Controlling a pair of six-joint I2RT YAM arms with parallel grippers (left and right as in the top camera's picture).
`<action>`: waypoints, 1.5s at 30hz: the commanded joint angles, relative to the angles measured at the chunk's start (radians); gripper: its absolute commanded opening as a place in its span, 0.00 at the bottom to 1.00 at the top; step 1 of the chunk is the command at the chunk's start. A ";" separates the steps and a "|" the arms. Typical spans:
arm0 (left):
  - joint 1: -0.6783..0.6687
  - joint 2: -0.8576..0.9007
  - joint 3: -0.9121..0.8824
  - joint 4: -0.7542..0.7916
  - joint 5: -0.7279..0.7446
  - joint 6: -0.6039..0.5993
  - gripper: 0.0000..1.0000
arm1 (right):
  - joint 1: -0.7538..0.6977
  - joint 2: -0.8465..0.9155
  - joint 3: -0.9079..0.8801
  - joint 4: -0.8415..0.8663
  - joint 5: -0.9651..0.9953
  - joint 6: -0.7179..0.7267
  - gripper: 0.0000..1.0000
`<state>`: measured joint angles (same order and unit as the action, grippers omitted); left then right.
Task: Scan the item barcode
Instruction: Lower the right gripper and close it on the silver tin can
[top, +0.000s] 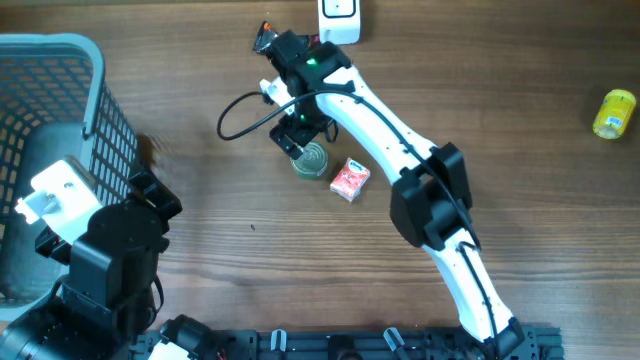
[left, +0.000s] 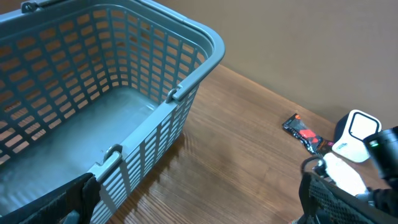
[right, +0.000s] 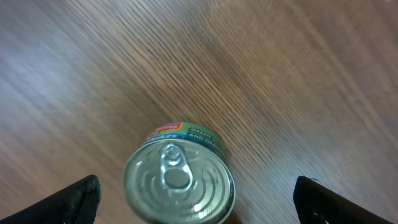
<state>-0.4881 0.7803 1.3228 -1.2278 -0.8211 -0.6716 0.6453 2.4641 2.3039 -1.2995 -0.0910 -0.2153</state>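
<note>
Your right gripper (right: 198, 200) hovers over a pull-tab can (right: 179, 183) on the tabletop (right: 280, 74), jaws wide and empty; left gripper (left: 199, 196) likewise, beside the basket (left: 186, 87).

White right arm (top: 380, 120) w/ blk joints, blk cable loop (top: 220, 124), green LEDs (top: 312, 63).

Brown with fine darker grain streaks on the wooden table (right: 280, 74). Blue-grey on the plastic basket (left: 186, 93), walls in a grid of slots. Bare silver on the tin can (right: 179, 180) lid, ringed; label band in teal, yellow and red. Red and white, speckled, on the small box (top: 350, 180). Yellow on the bottle (top: 614, 112). White with a dark square outline on the scanner (top: 340, 20). Black with red-orange print on the flat packet (left: 301, 132). White shells, black joints and two green lights on the right arm (top: 380, 115).
</note>
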 joint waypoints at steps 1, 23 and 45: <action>0.006 0.000 -0.003 0.000 -0.026 -0.010 1.00 | 0.000 0.042 -0.021 0.004 0.028 -0.019 1.00; 0.006 0.000 -0.003 0.000 -0.030 0.013 1.00 | 0.044 0.071 -0.079 0.008 0.042 0.010 1.00; 0.006 0.000 -0.003 -0.023 -0.034 0.013 1.00 | -0.043 -0.044 -0.043 0.026 0.030 0.016 1.00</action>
<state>-0.4877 0.7803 1.3228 -1.2507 -0.8265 -0.6678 0.6147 2.5072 2.2410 -1.2812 -0.0441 -0.2070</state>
